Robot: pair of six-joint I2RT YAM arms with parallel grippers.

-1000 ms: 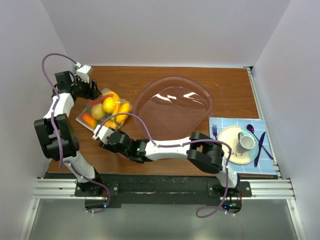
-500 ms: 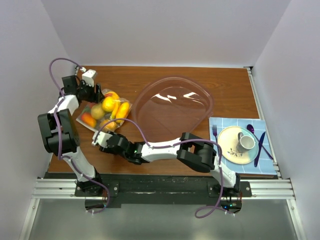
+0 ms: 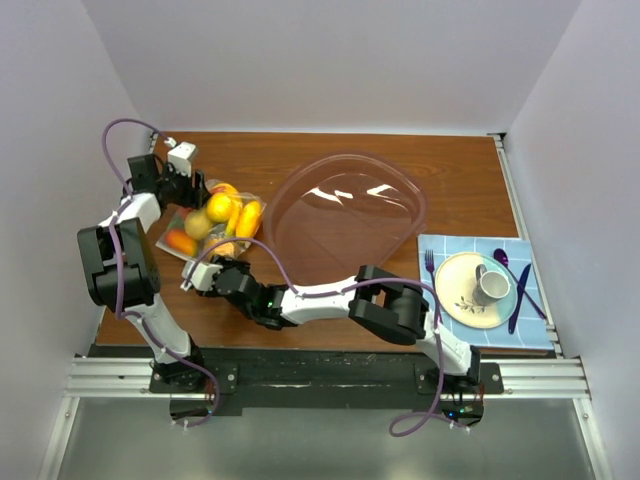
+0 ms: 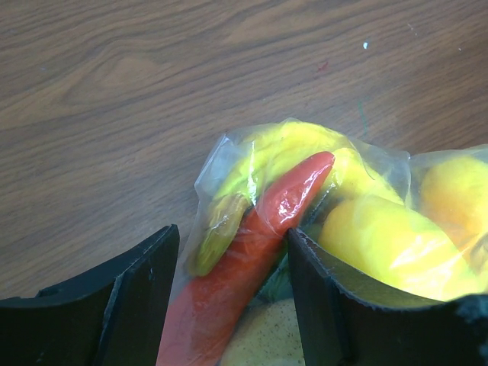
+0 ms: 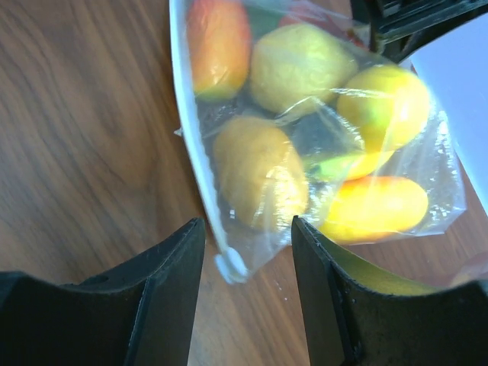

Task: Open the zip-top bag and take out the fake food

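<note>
— Where is the zip-top bag?

— On the left side of the wooden table, lying flat just beside the big clear bowl. The fake food is all inside it, yellow, orange and red pieces packed together.

— And the left gripper?

— It is at the bag's far end. Its jaws stand wide, one finger on each side of the bag's corner. A red chili pepper and a yellow piece bulge in the plastic there. One finger touches the plastic; I cannot tell whether the pair is squeezing it.

— The right gripper?

— At the bag's near end, low over the wood. Its jaws are parted too and hold nothing. In its wrist view the white zip strip runs down the bag's left edge, and the strip's end corner sits in the gap between the fingertips — not pinched.

— Is the zip shut?

— I cannot tell from these views.

— Anything else on the table?

— At the right edge, well apart from the bag, there is a blue checked cloth. It bears a plate with a cup on it. A fork lies on one side of the plate, and a purple knife and spoon on the other.
</note>
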